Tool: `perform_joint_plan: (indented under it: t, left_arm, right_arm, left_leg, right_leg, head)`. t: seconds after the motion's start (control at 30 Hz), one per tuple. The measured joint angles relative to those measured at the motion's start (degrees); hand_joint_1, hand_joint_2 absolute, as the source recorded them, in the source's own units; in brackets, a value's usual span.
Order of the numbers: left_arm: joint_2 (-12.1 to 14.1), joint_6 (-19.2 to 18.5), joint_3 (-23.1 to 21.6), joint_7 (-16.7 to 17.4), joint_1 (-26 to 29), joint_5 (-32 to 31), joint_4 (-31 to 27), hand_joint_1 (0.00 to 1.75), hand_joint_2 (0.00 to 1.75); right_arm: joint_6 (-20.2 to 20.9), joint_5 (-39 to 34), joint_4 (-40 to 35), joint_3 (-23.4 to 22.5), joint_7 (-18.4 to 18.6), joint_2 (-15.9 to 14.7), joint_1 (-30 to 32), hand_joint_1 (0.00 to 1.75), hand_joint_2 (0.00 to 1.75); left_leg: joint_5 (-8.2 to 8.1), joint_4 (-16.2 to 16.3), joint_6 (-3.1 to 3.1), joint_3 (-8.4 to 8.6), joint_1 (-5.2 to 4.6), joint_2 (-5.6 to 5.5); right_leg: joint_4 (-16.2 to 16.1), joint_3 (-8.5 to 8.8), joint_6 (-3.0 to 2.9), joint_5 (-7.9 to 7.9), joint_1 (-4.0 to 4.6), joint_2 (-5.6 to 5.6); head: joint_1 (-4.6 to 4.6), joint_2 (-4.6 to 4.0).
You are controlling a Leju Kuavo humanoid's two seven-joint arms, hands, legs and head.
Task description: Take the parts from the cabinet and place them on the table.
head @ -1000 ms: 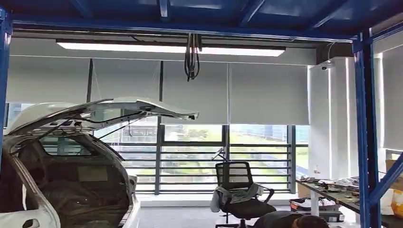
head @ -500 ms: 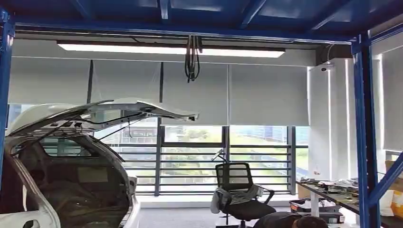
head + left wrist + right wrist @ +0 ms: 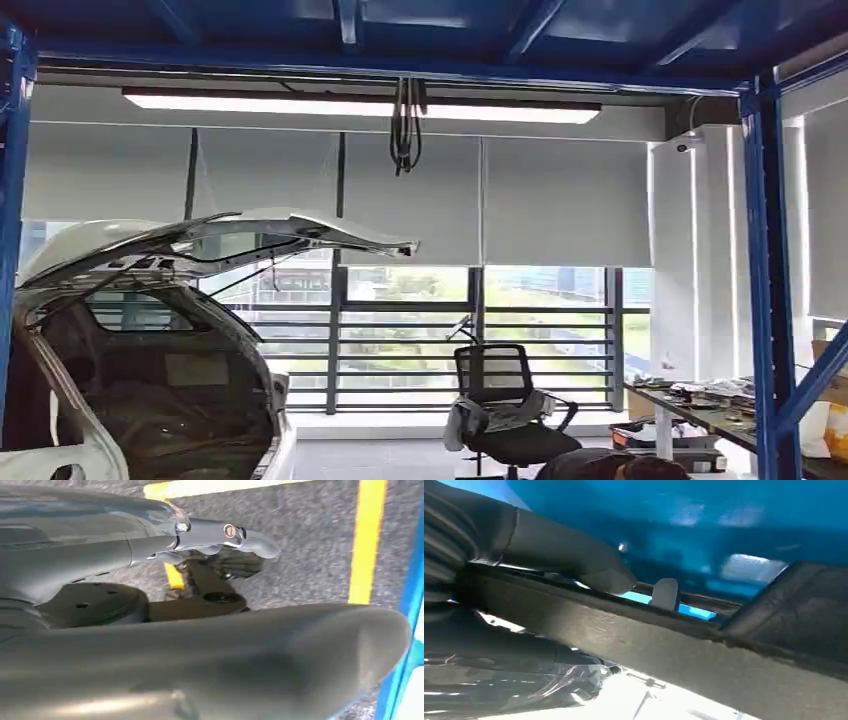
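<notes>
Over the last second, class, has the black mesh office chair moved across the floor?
No. The black mesh office chair keeps its place against the window railing behind it. The whole picture slipped slightly downward, so the camera moved, not the chair.

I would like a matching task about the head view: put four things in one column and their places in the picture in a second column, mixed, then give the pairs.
Things:
1. white car with its rear hatch raised
2. black mesh office chair
3. long white ceiling light
4. cluttered work table

Places:
A. top, under the blue beam
B. lower right
C. lower left
D. bottom centre, before the window

Pairs: 1-C, 2-D, 3-A, 4-B
</notes>
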Motion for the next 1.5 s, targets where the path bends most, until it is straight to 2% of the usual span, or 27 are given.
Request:
perform_joint_plan:
  t: [0.17,0.53,0.73,0.83,0.93,1.0,1.1,1.17,1.23,1.37,1.5]
  left_arm:
    - [0.0,0.7,-1.3,-1.4,0.0,-0.5,0.0,0.00,1.75]
    - [0.0,2.0,-1.8,0.5,0.5,1.3,0.0,0.00,1.75]
    - [0.3,1.2,-1.5,0.1,1.1,2.9,0.0,0.00,1.75]
    - [0.6,0.1,-0.7,-0.5,1.6,3.9,0.0,0.00,1.75]
    - [0.9,-0.6,-0.1,-1.9,1.9,4.9,0.0,0.00,1.75]
    - [1.1,-0.5,0.4,-1.9,2.1,4.9,0.0,0.00,1.75]
    - [1.5,0.1,0.9,-1.2,2.4,4.9,0.0,0.00,1.75]
    - [1.7,0.4,1.0,-1.0,2.4,4.8,0.0,0.00,1.75]
    - [1.9,0.8,1.0,-0.7,2.5,4.7,0.0,0.00,1.75]
    - [2.0,1.3,1.1,-0.5,2.5,4.3,0.0,0.00,1.75]
    - [2.1,1.3,1.1,-0.6,2.5,3.9,0.0,0.00,1.75]
  right_arm:
    - [-0.7,1.0,-4.9,-4.1,0.7,-1.9,4.2,1.75,1.75]
    - [-0.1,0.9,-17.4,-13.5,0.3,-5.1,11.5,1.75,1.75]
    - [-2.8,-8.1,-27.9,-22.0,-3.2,-4.6,17.0,1.75,1.75]
    - [-5.0,-13.7,-34.6,-27.4,-5.8,-2.2,21.0,1.75,1.75]
    - [-7.0,-20.1,-42.3,-32.4,-10.1,2.5,25.9,1.75,1.75]
    - [-6.8,-25.0,-47.1,-35.0,-14.3,5.8,29.1,1.75,1.75]
    - [-4.8,-33.9,-52.9,-38.0,-20.2,10.9,33.8,1.75,1.75]
    - [-3.4,-36.8,-55.7,-39.1,-22.1,13.8,36.0,1.75,1.75]
    - [-0.2,-41.1,-57.0,-39.5,-23.3,15.6,37.5,1.75,1.75]
    - [6.3,-47.3,-57.4,-39.5,-24.8,17.8,40.0,1.75,1.75]
    - [7.2,-46.0,-57.4,-39.0,-27.0,18.4,41.0,1.75,1.75]
  left_leg:
    - [0.00,0.0,0.00,0.00,-0.01,0.00]
    - [0.00,0.0,0.00,-0.10,-0.02,0.01]
    - [-0.01,0.0,0.00,-0.25,0.00,-0.04]
    - [-0.01,0.0,-0.01,-0.31,0.02,-0.06]
    - [-0.01,-0.1,-0.01,-0.34,0.05,-0.11]
    - [-0.04,-0.1,-0.05,-0.34,0.05,-0.11]
    - [-0.05,-0.1,-0.07,-0.34,0.06,-0.11]
    - [-0.05,-0.1,-0.07,-0.34,0.06,-0.10]
    - [-0.05,-0.1,-0.07,-0.33,0.06,-0.09]
    - [-0.05,-0.1,-0.07,-0.32,0.05,-0.10]
    - [-0.05,-0.1,-0.07,-0.32,0.03,-0.10]
  right_leg:
    - [0.0,0.03,0.00,0.00,0.00,0.00]
    - [0.0,-0.07,0.00,0.00,0.00,-0.02]
    - [0.0,-0.19,-0.01,-0.02,0.02,-0.09]
    - [0.0,-0.25,-0.04,-0.06,0.03,-0.13]
    - [0.0,-0.27,-0.10,-0.11,0.04,-0.21]
    - [0.0,-0.28,-0.15,-0.16,0.05,-0.21]
    - [0.0,-0.29,-0.19,-0.20,0.06,-0.20]
    - [0.0,-0.30,-0.20,-0.21,0.06,-0.19]
    - [0.0,-0.29,-0.21,-0.21,0.06,-0.18]
    - [0.0,-0.27,-0.20,-0.20,0.05,-0.20]
    - [0.0,-0.26,-0.20,-0.20,0.03,-0.18]
  head:
    - [0.00,0.00]
    - [0.00,0.00]
    - [0.00,0.00]
    - [0.00,0.00]
    - [0.00,0.00]
    - [0.00,0.00]
    - [0.00,0.00]
    - [0.00,0.00]
    - [0.00,0.00]
    - [0.00,0.00]
    - [0.00,0.00]
